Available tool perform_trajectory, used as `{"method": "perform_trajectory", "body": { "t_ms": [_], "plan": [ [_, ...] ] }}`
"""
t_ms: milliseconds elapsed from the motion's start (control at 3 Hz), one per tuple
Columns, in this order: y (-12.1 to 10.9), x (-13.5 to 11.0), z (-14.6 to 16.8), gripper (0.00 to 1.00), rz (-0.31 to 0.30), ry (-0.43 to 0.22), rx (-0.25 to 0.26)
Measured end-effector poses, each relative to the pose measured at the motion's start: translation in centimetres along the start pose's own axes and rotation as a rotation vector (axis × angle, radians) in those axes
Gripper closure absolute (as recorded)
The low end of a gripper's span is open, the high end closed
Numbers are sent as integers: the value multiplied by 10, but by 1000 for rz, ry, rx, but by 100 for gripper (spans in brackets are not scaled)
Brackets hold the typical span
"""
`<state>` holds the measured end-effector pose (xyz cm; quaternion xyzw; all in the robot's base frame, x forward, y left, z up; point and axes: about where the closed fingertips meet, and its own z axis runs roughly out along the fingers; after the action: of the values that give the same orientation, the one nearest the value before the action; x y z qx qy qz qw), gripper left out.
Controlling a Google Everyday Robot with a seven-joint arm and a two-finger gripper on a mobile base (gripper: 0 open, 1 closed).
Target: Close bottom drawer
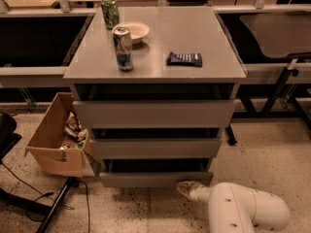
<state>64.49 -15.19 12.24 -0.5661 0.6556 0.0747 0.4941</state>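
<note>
The grey cabinet [155, 57] has three plain drawer fronts. The bottom drawer [146, 179] is the lowest front, near the floor, with a dark gap above it. My white arm [243, 210] comes in from the lower right along the floor. The gripper [187, 188] is at its tip, just below the right part of the bottom drawer's front, at or very near its lower edge. Whether it touches the front cannot be told.
On the cabinet top stand a green can [110, 12], a blue can [123, 49], a small bowl [131, 31] and a dark snack packet [184, 59]. An open cardboard box [56, 140] with clutter sits left of the cabinet. A dark stand leg [53, 210] and cable lie on the floor at the lower left.
</note>
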Motion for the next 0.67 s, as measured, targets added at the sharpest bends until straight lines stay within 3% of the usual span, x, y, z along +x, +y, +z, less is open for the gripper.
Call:
{"method": "perform_trajectory", "body": {
  "t_ms": [333,667],
  "plan": [
    [0,0,0,15,0,0,0],
    [0,0,0,0,0,0,0]
  ]
}}
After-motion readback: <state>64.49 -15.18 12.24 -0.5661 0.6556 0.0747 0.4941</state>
